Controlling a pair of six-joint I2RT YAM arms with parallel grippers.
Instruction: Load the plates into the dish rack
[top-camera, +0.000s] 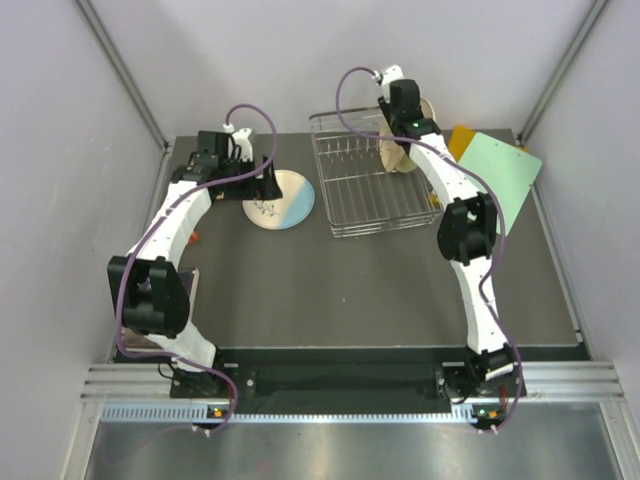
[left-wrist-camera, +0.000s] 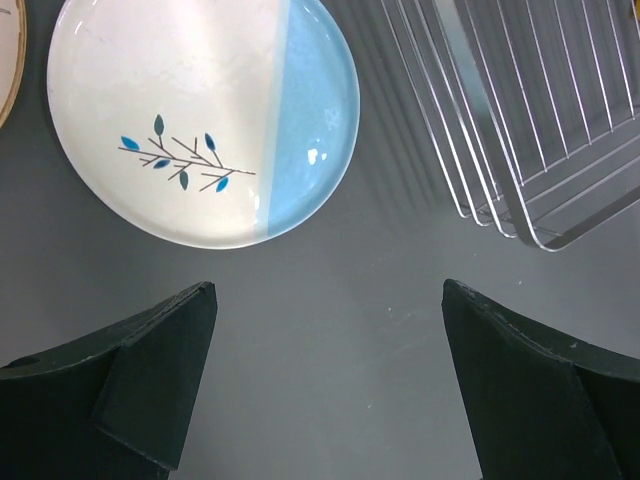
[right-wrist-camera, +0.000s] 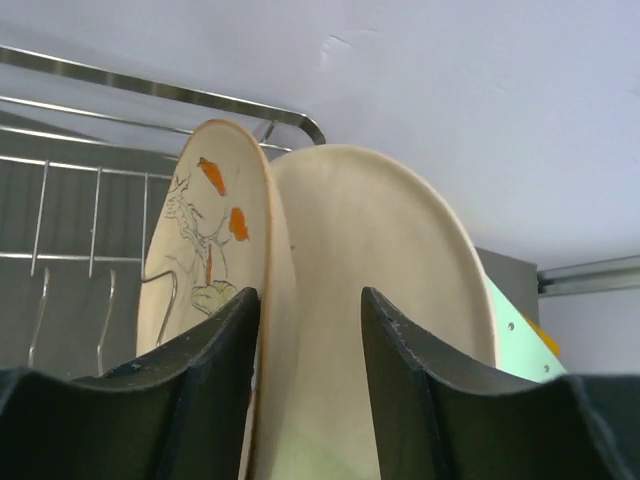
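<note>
A white-and-light-blue plate (top-camera: 281, 199) with a blue sprig lies flat on the dark table, left of the silver wire dish rack (top-camera: 350, 205). My left gripper (top-camera: 264, 188) hovers at its left edge, open and empty; in the left wrist view the plate (left-wrist-camera: 190, 120) lies ahead of the gripper (left-wrist-camera: 330, 300). A tan plate's rim (left-wrist-camera: 6, 60) shows at the far left. A tan floral plate (right-wrist-camera: 200, 250) and a cream plate (right-wrist-camera: 400, 280) stand on edge in the rack (right-wrist-camera: 90, 200). My right gripper (right-wrist-camera: 310, 300) is open, its jaws astride the tan plate's rim.
A green board (top-camera: 507, 172) and an orange board (top-camera: 461, 139) lie right of the rack. The rack's corner (left-wrist-camera: 540, 170) is close on the right in the left wrist view. Cage posts and walls stand around the table (top-camera: 330, 290).
</note>
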